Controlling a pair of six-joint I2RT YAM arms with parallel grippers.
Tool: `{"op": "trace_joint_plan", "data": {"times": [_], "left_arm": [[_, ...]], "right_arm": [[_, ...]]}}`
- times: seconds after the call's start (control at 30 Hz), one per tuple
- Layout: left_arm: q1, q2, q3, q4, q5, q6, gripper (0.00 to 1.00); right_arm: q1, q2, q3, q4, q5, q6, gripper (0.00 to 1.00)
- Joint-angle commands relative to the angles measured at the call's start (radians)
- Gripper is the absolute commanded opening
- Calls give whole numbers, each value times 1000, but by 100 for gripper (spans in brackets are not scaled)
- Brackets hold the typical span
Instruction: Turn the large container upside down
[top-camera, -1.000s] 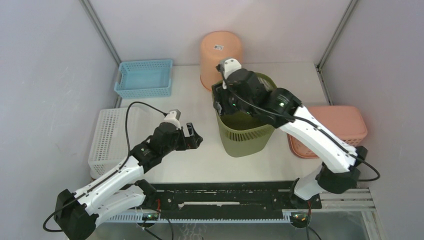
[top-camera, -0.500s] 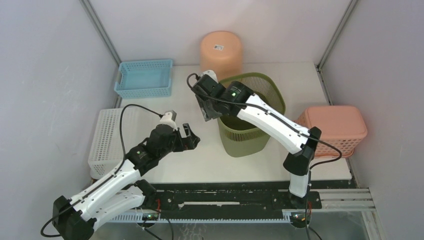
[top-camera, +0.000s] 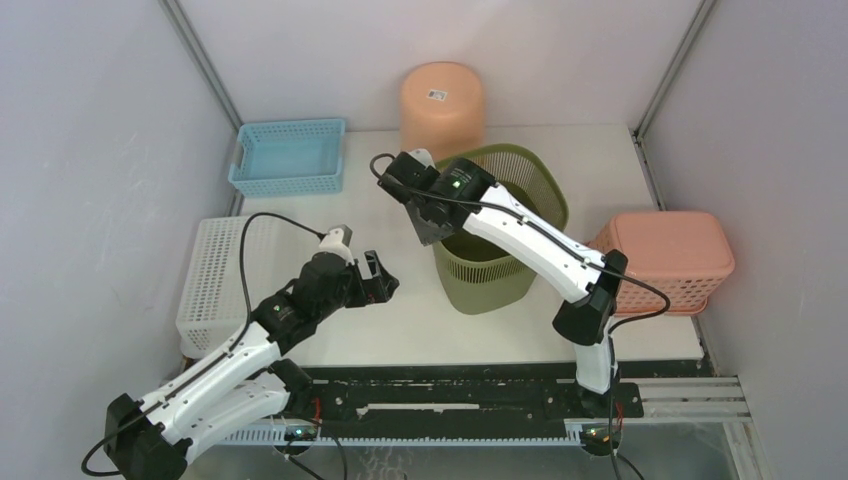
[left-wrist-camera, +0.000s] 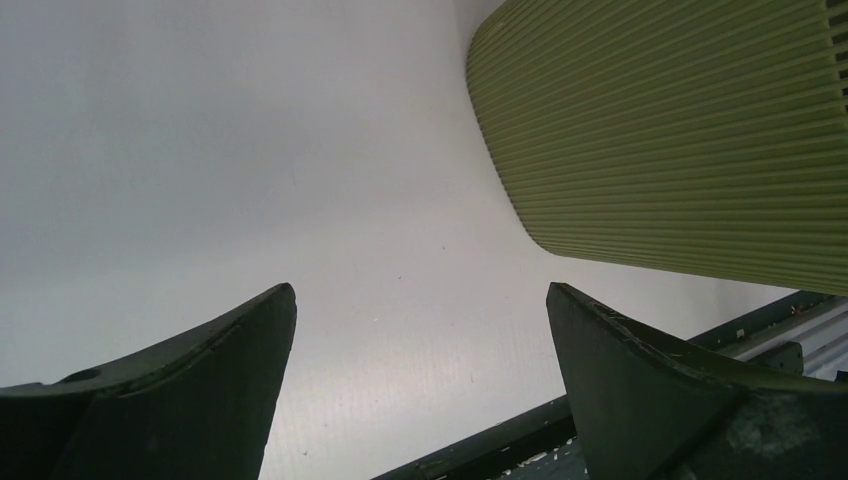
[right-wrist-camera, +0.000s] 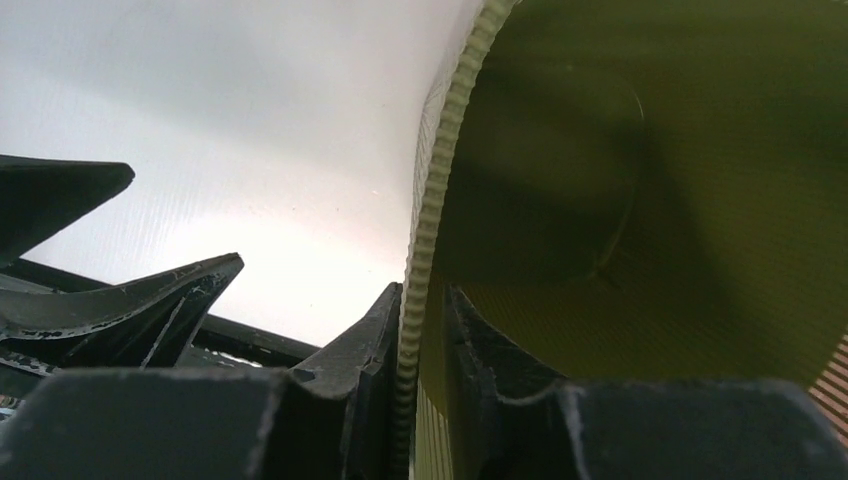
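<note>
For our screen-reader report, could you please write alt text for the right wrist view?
The right gripper clamps the ribbed rim of the green container, one finger outside and one inside. Its shadowed interior fills the right; white table lies to the left.

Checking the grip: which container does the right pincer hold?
The olive-green ribbed plastic bin, standing open-topped mid-table; the right pincer pinches its rim. The peach plastic bin behind stands untouched.
</note>
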Motion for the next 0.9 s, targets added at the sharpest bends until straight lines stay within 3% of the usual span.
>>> {"op": "trace_joint_plan", "data": {"times": [0.0,0.17,0.33,0.57,0.87], "left_arm": [[-4,-8,-15,33,-7,-16,100],[-4,-5,-23,50,5,-20,100],[-4,-4,-29,54,11,-18,100],[-4,-16,-30,48,6,-19,100],[-4,-89,-19,-2,-18,-25,100]], "right_arm": [[4,64,74,-167,-6,24,27],[-7,60,51,-197,-23,28,29],[-15,50,43,-195,-37,30,0],[-27,-44,50,-54,-111,-33,0],[-166,-257,-32,215,-388,-78,0]]}}
